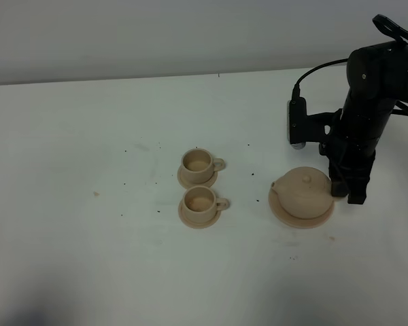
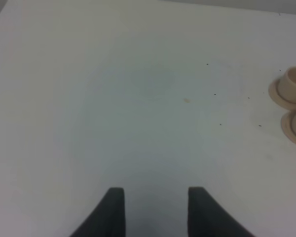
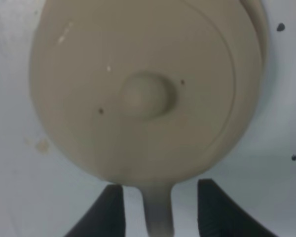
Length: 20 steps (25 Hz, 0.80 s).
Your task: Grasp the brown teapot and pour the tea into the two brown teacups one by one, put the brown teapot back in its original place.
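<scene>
Right gripper (image 3: 159, 190) was down at the squat round pale tan ceramic teapot (image 1: 303, 190), fingers spread, one on each side of the pot's loop handle (image 3: 158, 215). The right wrist view showed white table in the gap on both sides of the handle, so there was no pinch and nothing was held. Lid was on, round knob (image 3: 148, 96) up. The teapot sat upright on the flat round pale tan ceramic plate (image 1: 300, 222), toward the right edge of the white table (image 1: 75, 258). Its spout pointed at the table's middle and its handle at the right edge, where the black right arm (image 1: 367, 102) came down.

The two small pale tan ceramic teacups stood near the middle of the table, one behind the other: far cup (image 1: 197, 162) and near cup (image 1: 200, 200). Each was upright on its own small tan saucer. The saucers were just beside each other; I could not tell if they touched. Both cup handles pointed toward the teapot. The cups were well apart from the plate. I could not tell what was in them.

Left gripper (image 2: 155, 207) hung over bare table toward the left edge, fingers spread, gripping nothing. Both cups showed at the margin of the left wrist view.

A few small dark specks (image 1: 126, 150) lay on the table around the cups.
</scene>
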Motion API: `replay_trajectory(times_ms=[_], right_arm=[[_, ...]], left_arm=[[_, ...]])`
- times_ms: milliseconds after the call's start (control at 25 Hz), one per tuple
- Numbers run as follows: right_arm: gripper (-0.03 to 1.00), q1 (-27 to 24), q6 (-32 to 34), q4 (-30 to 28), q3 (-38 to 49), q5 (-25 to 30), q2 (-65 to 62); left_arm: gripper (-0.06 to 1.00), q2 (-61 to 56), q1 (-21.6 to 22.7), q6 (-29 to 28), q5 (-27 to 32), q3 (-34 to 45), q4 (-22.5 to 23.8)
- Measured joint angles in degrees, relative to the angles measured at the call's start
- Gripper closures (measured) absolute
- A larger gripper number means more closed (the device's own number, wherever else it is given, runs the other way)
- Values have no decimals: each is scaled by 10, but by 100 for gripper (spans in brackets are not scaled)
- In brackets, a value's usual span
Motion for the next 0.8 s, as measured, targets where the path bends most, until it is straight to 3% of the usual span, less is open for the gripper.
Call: replay_trajectory(times_ms=[800], right_arm=[[66, 14, -18, -41, 0, -18, 15]], left_arm=[[62, 0, 0, 0, 0, 0, 0]])
